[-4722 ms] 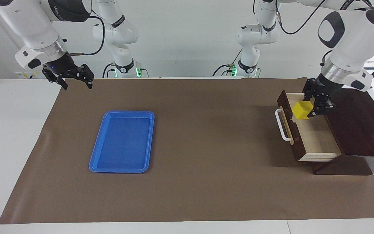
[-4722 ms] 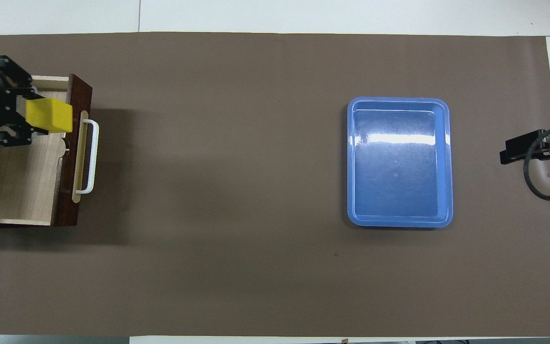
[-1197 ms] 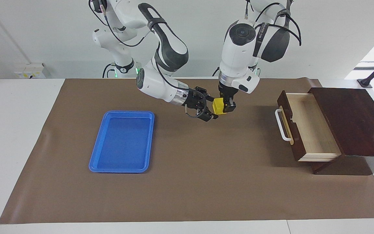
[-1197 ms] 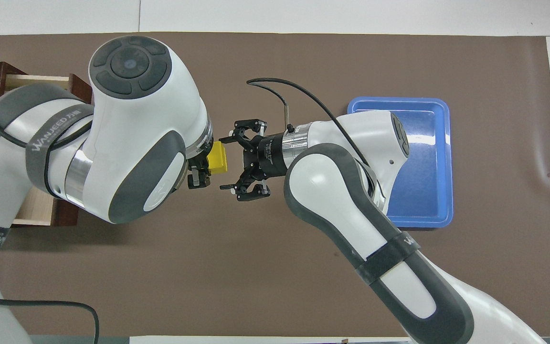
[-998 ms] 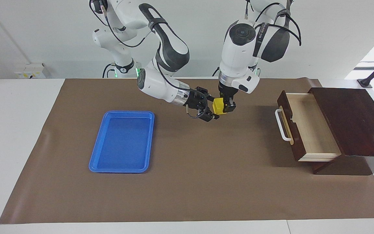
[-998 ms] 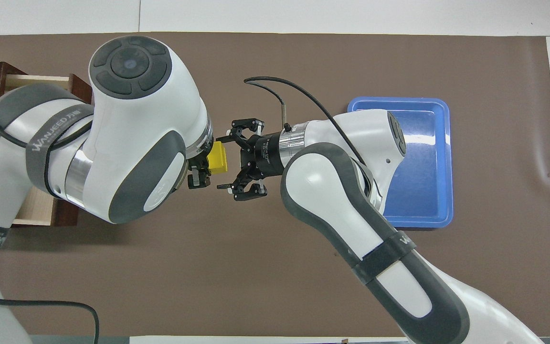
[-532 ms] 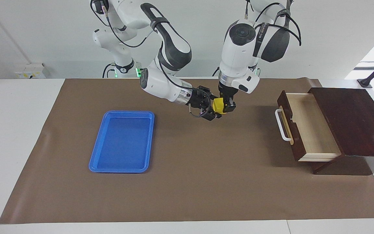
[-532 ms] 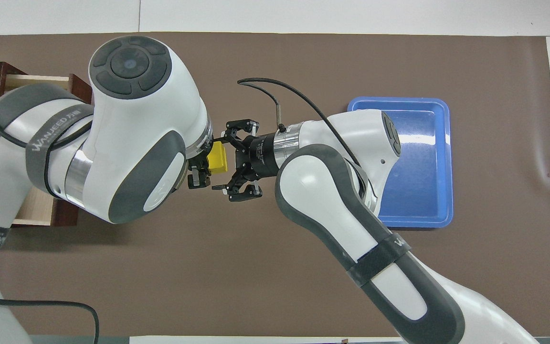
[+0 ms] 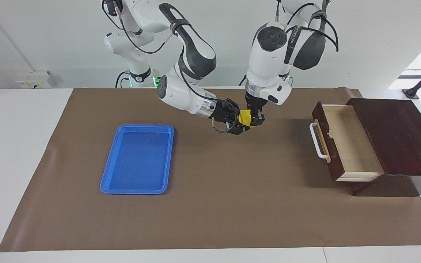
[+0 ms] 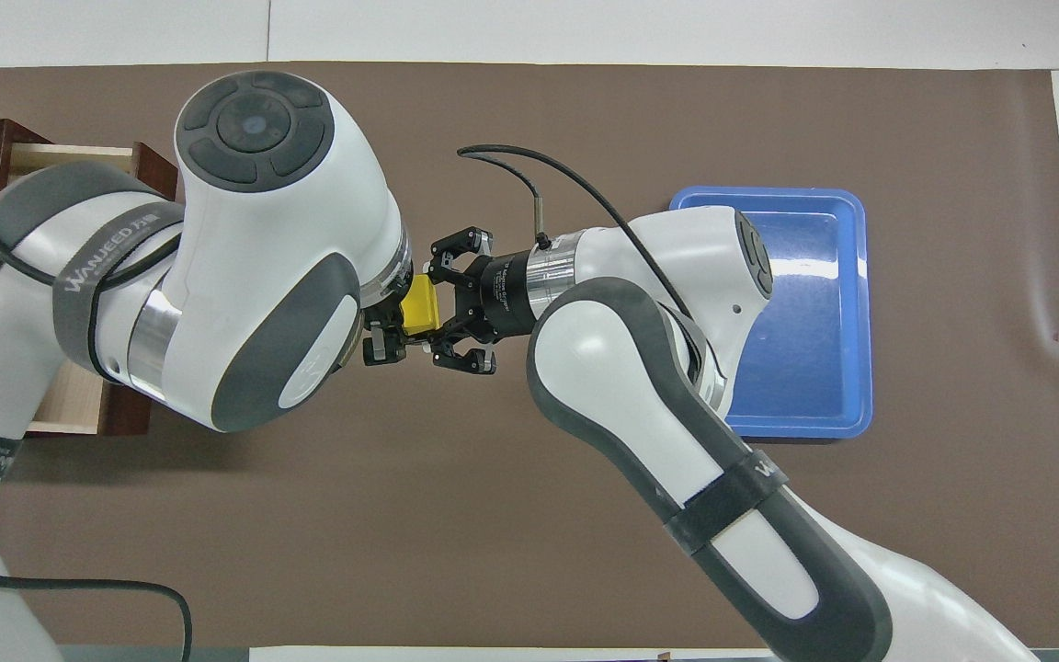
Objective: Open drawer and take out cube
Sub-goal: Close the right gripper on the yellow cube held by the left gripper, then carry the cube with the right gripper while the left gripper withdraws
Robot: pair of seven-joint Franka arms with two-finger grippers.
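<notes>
While the drawer (image 9: pixel 345 142) stands open, both grippers clamp the cube (image 9: pixel 245 118).

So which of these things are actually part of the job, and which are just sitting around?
Part of the job:
- cube, gripped by both left gripper and right gripper
- drawer, pulled open

Just sitting there:
- blue tray
- brown mat

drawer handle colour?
White, a bar handle on a tan strip across the dark brown drawer front. Clearest in the facing view.
</notes>
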